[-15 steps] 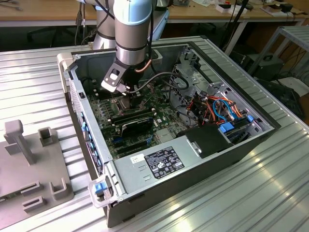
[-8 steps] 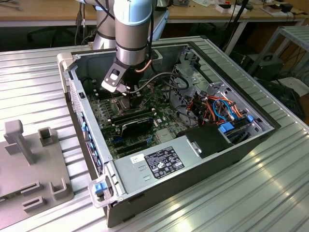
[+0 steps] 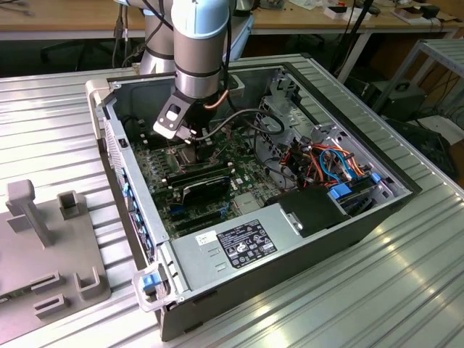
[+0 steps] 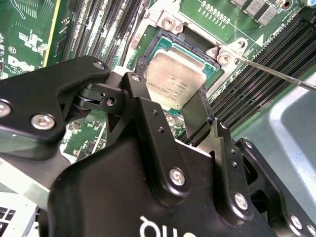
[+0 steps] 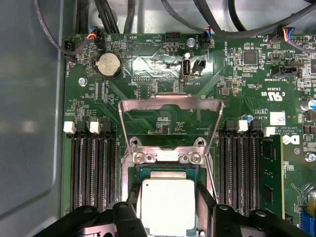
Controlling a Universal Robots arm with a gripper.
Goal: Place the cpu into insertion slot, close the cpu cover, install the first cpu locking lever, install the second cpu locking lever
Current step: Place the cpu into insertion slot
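Note:
The cpu (image 4: 174, 78) is a small square chip with a silver top, and my gripper (image 4: 173, 106) is shut on it, one black finger on each side. It hangs just over the insertion slot (image 4: 165, 33), whose black frame shows around the chip. In the first wrist view the cpu (image 5: 167, 203) sits between the fingers (image 5: 132, 198) above the insertion slot (image 5: 168, 167). The cpu cover (image 5: 170, 102) stands swung open behind the slot. A thin metal locking lever (image 4: 276, 74) sticks out free beside the slot. In the exterior view my gripper (image 3: 190, 141) is low inside the open computer case (image 3: 130, 196).
Long black memory slots (image 5: 94, 168) flank the socket on both sides. A circuit board stands just in front of the socket, a power supply (image 3: 232, 246) nearer the case front. Loose cables (image 3: 326, 163) fill the exterior view's right. A grey fixture (image 3: 43, 246) stands outside the case.

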